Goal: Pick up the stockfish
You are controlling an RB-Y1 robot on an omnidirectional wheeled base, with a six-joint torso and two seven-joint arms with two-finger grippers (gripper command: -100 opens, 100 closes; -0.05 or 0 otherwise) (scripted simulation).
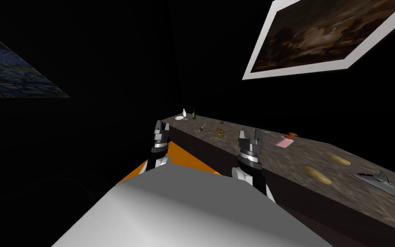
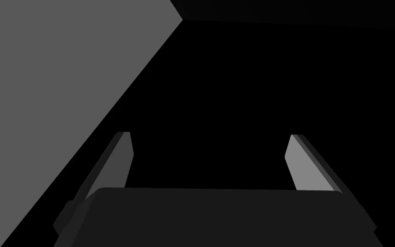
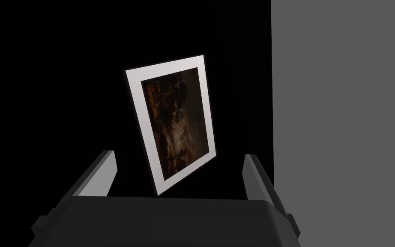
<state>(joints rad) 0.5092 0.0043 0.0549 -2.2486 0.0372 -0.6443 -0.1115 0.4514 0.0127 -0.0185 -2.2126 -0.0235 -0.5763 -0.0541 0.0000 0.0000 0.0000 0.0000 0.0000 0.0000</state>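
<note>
A long bench [image 1: 308, 151] with a speckled brown top runs slantwise across the head view, and the stockfish [image 1: 380, 182], a pale grey, angular, fish-shaped thing, lies flat on it towards its right end, close to the front edge. Just beside it, nearer the middle, lie two yellowish-brown ovals [image 1: 317, 175]. Further along come a flat pink thing [image 1: 283, 142] with a small orange thing [image 1: 292, 135] touching its far corner, then a small round brown thing [image 1: 220, 131], a thin stick-like thing [image 1: 202, 127], a dark green bottle [image 1: 194, 113] and a small white bottle [image 1: 184, 112] next to a white plate [image 1: 178, 117] at the left end. The right end effector [image 1: 251, 136] is raised at the bench's front edge, near the pink thing and well apart from the stockfish; its fingers [image 3: 103, 173] stand spread and hold nothing. The left end effector [image 1: 161, 127] is raised near the bench's left end, its fingers [image 2: 302, 164] likewise spread with nothing between them.
</note>
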